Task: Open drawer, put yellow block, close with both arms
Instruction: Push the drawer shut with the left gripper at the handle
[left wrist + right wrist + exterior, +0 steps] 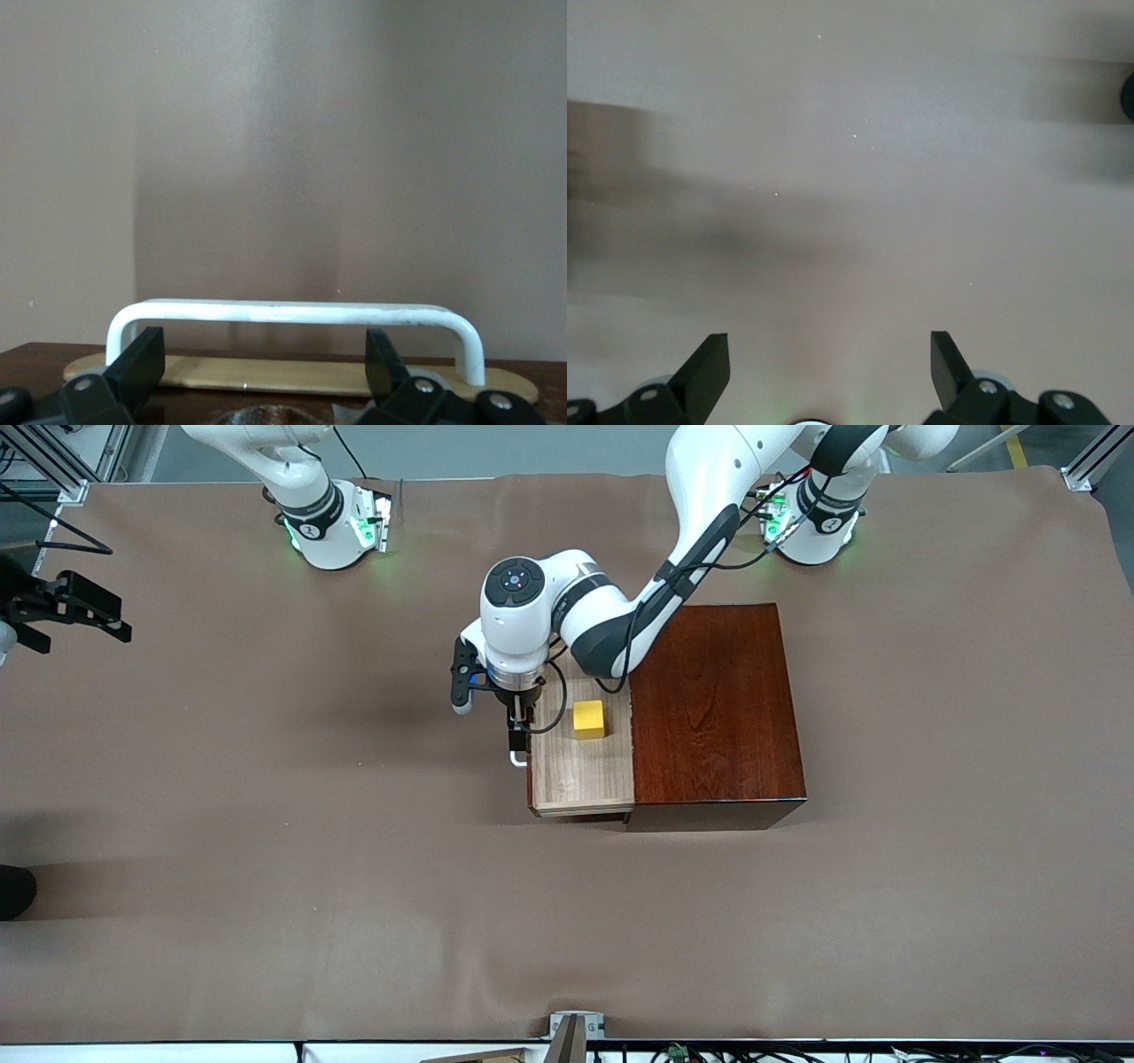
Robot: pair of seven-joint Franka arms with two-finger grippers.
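Inside the drawer [580,766] sits the yellow block [589,719], unseen by the spread left tool [266,372] at the handle [292,314].

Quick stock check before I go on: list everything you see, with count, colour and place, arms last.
wooden box: one, dark reddish-brown, on the table toward the left arm's end.
drawer: one, pale wood, pulled open from the box toward the right arm's end.
handle: one, white bar, on the drawer front.
yellow block: one, yellow, inside the open drawer.
table: one, brown cover.
left gripper: black, open, at the handle.
right gripper: black, open, waiting over the table edge at the right arm's end.
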